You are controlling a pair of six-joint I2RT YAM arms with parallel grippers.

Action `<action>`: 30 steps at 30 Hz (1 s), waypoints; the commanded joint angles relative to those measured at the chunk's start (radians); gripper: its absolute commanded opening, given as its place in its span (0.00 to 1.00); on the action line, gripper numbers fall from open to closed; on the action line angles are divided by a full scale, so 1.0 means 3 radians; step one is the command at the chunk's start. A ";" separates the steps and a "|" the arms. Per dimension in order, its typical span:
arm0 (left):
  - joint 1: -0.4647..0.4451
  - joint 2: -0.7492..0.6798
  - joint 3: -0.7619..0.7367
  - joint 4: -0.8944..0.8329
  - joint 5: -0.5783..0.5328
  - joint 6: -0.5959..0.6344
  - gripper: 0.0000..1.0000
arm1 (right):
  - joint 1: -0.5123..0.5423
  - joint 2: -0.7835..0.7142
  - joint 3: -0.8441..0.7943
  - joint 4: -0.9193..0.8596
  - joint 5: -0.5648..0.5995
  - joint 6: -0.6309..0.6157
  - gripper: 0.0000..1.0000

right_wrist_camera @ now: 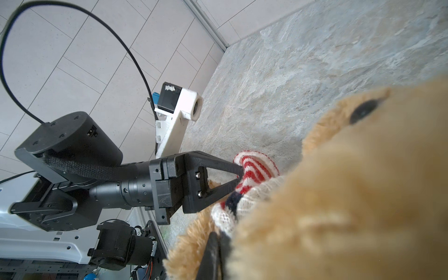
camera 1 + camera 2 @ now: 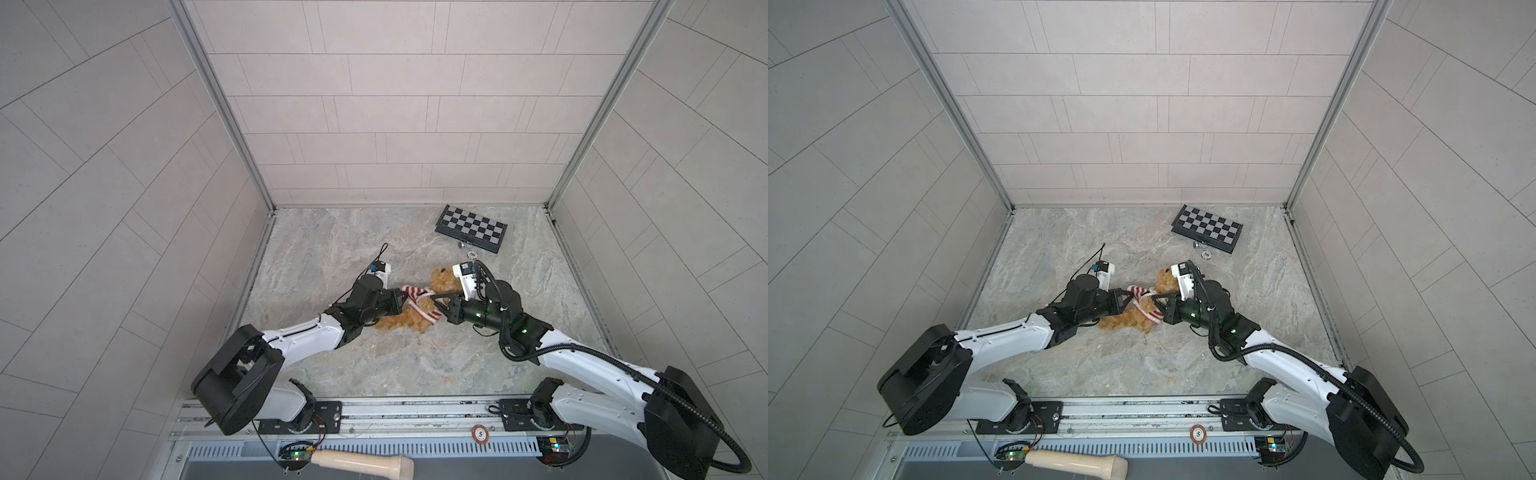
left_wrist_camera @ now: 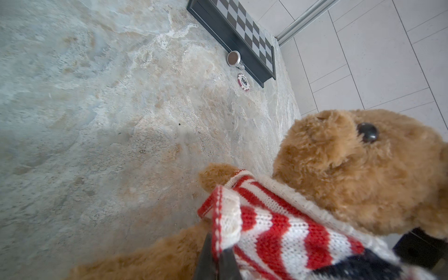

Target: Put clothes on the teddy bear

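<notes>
Gripping sweater point(image 3: 278, 230) on teddy bear point(image 3: 351, 169): left tool point(image 1: 240, 175), right tool point(image 2: 434, 298), fully closed.

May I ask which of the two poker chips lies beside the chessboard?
The maroon-and-white poker chip marked 500, on the marble table; the orange-rimmed chip marked 5 sits on the metal front rail.

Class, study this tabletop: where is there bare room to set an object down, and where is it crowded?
Free: the far-left tabletop between left wall and chessboard; the near strip between teddy bear and front rail. Crowded: the centre, where left gripper and right gripper pinch the sweater, and around the poker chip beside the chessboard.
</notes>
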 commanded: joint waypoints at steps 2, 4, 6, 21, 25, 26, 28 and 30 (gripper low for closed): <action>-0.0123 -0.0227 0.0070 -0.0266 -0.0050 0.0367 0.29 | 0.0005 -0.0070 0.0152 0.0158 0.0048 -0.0046 0.00; -0.0222 -0.0414 0.0079 -0.0537 -0.0110 0.0553 0.49 | 0.0001 -0.0070 0.0135 0.0135 0.0217 -0.0041 0.00; -0.0250 -0.0593 0.0046 -0.0794 -0.0133 0.0675 0.62 | -0.0006 -0.0065 0.0118 0.0160 0.0339 -0.0014 0.00; -0.0744 -0.0901 0.0531 -0.1321 -0.0317 0.1197 0.49 | -0.0021 0.0088 0.0114 0.0294 0.0542 0.0119 0.00; -0.0798 -0.0629 0.0677 -0.1197 -0.0343 0.1151 0.50 | 0.0000 0.0086 0.0105 0.0302 0.0582 0.0138 0.00; -0.0802 -0.0560 0.0716 -0.1186 -0.0368 0.1143 0.52 | 0.0005 0.0086 0.0099 0.0318 0.0588 0.0139 0.00; -0.0801 -0.0453 0.0774 -0.1177 -0.0404 0.1136 0.53 | 0.0009 0.0096 0.0074 0.0361 0.0583 0.0160 0.00; -0.0802 -0.0354 0.0823 -0.1104 -0.0376 0.1135 0.50 | 0.0011 0.0104 0.0068 0.0381 0.0577 0.0176 0.00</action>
